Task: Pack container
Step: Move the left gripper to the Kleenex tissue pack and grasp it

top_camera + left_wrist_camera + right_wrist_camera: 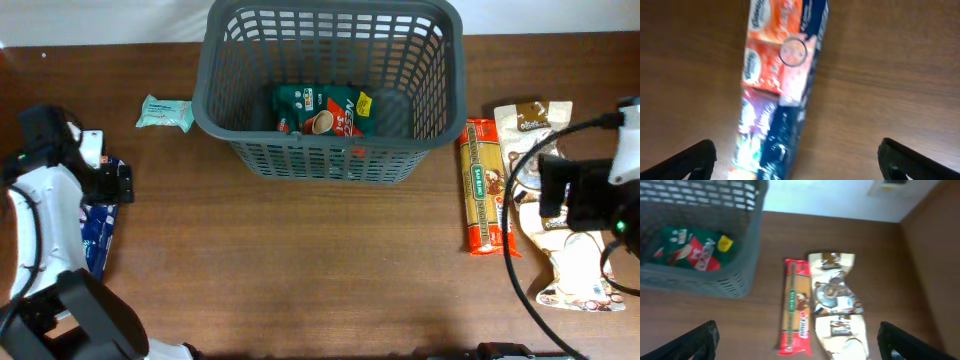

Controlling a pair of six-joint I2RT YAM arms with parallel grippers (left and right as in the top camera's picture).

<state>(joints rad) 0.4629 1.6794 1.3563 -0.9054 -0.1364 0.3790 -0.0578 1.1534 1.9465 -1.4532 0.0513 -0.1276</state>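
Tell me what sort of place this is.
Probably a lab bench staged for grocery packing: a wooden table, a grey slotted basket holding a green packet, and a red pasta packet lying beside it.

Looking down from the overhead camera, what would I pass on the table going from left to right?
Blue patterned packet → small mint-green packet → dark grey basket, with a green packet inside → long red packet → cream-and-brown packet.
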